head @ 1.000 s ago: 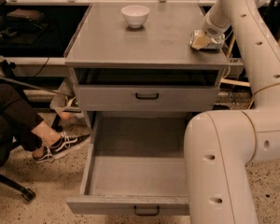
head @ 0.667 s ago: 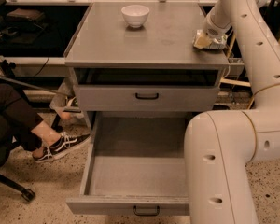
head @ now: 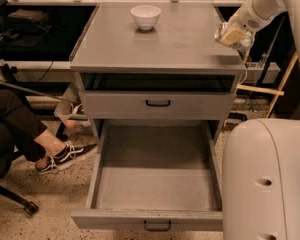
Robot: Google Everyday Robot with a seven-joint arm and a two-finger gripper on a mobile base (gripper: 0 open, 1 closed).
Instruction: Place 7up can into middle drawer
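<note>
Grey cabinet top point(head: 180, 49), right edge: the 7up can point(head: 230, 37), pinched in the gripper point(head: 236, 30), has drifted right and slightly up since a second ago, tilted, silver end leftward; the middle drawer point(head: 155, 189) lies open below.

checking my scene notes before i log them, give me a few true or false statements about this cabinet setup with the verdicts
1. The round white bowl stands on the flat grey cabinet top. True.
2. The deep grey bottom drawer with the small black handle is pushed shut. False: it is pulled well out.
3. The small silver 7up can lies inside that open drawer. False: it is up at the right edge of the cabinet top, held in the jaws of the gripper.
4. The shallower grey drawer above the open one is closed. True.
</note>
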